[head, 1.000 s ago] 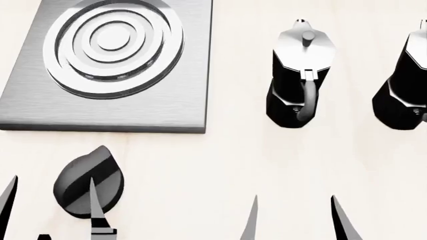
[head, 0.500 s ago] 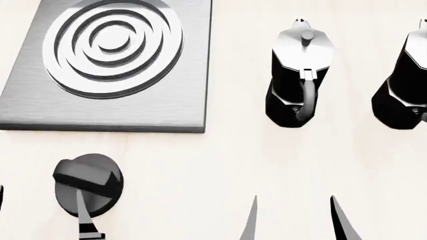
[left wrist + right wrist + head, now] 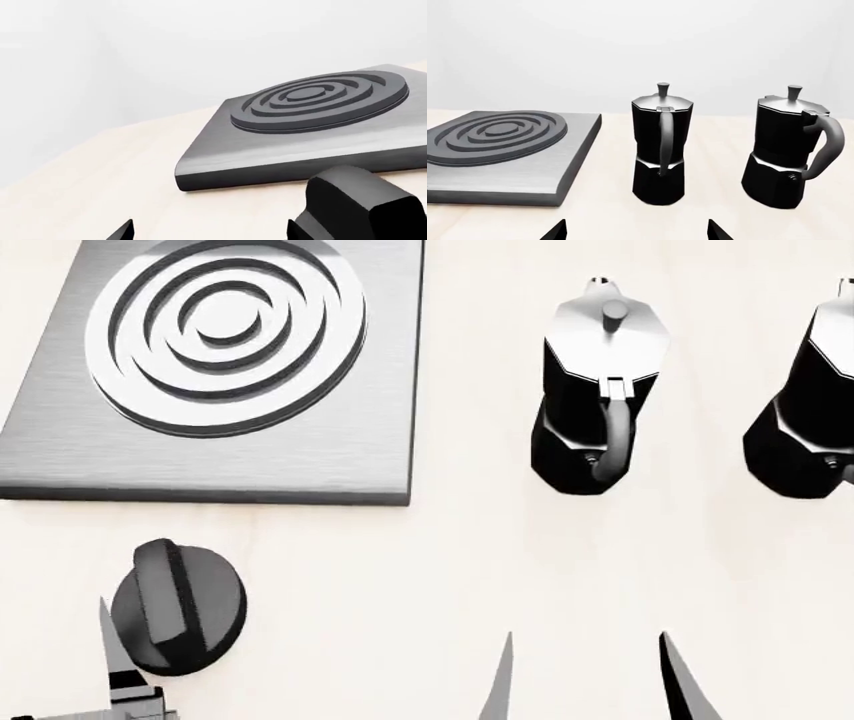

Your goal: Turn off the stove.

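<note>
The stove [image 3: 347, 440] is a brushed-grey slab at the far left with a ringed burner [image 3: 224, 325]. It also shows in the left wrist view [image 3: 280, 150] and the right wrist view [image 3: 527, 170]. Its black ridged knob [image 3: 178, 607] lies on the table in front of the slab, ridge running roughly front to back. My left gripper [image 3: 210, 231] is open and empty. One fingertip [image 3: 110, 635] shows at the knob's left edge, and the other is out of the head view. The knob [image 3: 360, 205] lies just outside the jaws. My right gripper [image 3: 587, 665] is open and empty over bare table.
Two black-and-silver moka pots stand right of the stove, one [image 3: 601, 390] at mid table and one [image 3: 807, 400] cut by the right edge. In the right wrist view the first pot [image 3: 660, 145] and the second pot [image 3: 787, 150] stand ahead of my right gripper [image 3: 635, 231].
The knob's ridge has turned from a diagonal to roughly front-to-back. My left finger has slid left from over the knob to its left edge. The right gripper has not moved.
</note>
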You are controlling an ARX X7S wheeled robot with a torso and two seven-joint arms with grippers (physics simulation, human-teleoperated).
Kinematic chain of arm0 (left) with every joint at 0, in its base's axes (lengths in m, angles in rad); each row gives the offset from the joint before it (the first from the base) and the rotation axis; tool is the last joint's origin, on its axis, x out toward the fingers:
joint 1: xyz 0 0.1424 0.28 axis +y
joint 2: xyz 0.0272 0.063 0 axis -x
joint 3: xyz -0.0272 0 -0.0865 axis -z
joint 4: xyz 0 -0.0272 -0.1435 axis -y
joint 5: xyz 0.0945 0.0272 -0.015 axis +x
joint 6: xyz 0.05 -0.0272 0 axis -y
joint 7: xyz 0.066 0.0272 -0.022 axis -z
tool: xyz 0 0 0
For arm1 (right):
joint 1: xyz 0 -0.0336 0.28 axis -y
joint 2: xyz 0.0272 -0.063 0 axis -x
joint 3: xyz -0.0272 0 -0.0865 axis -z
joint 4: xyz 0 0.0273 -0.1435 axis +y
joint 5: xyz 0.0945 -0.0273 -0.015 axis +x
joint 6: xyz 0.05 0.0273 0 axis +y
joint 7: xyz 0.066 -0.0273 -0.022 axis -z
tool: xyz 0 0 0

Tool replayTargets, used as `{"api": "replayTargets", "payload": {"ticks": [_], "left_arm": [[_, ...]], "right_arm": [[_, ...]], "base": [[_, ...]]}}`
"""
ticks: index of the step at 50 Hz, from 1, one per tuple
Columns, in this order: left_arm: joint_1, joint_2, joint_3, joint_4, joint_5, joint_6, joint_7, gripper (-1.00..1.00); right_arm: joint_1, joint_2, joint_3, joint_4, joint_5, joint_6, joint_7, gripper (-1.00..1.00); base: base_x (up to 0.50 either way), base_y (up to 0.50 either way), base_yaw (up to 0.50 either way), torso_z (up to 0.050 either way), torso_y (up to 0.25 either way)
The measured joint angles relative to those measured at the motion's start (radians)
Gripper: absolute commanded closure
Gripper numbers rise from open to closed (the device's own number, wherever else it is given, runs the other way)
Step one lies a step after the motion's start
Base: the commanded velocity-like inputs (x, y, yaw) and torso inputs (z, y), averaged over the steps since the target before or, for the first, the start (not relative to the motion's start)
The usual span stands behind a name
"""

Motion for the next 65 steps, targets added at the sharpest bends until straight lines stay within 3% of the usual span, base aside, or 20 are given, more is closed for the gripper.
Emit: {"api": "replayTargets", "payload": {"ticks": [19, 44, 65], "left_arm": [[-0.017, -0.010, -0.011, -0.030, -0.027, 0.025, 0.002, -1.00], [0.094, -0.120, -0.071, 0.404, -0.017, -0.148, -0.002, -1.00], [0.120, -0.168, -0.034, 0.505, -0.171, -0.130, 0.130, -1.00]], "right_arm": [[0.001, 0.004, -0.004, -0.001, 0.003, -0.002, 0.003, -1.00], [0.005, 0.007, -0.014, 0.007, 0.005, -0.005, 0.002, -1.00], [0.009, 0.004, -0.019, 0.049, 0.004, -0.054, -0.008, -1.00]], "base": [[0.00, 0.00, 0.00, -0.001, -0.002], [0.00, 0.00, 0.00, 0.000, 0.000], [0.00, 0.00, 0.00, 0.000, 0.000]]}}
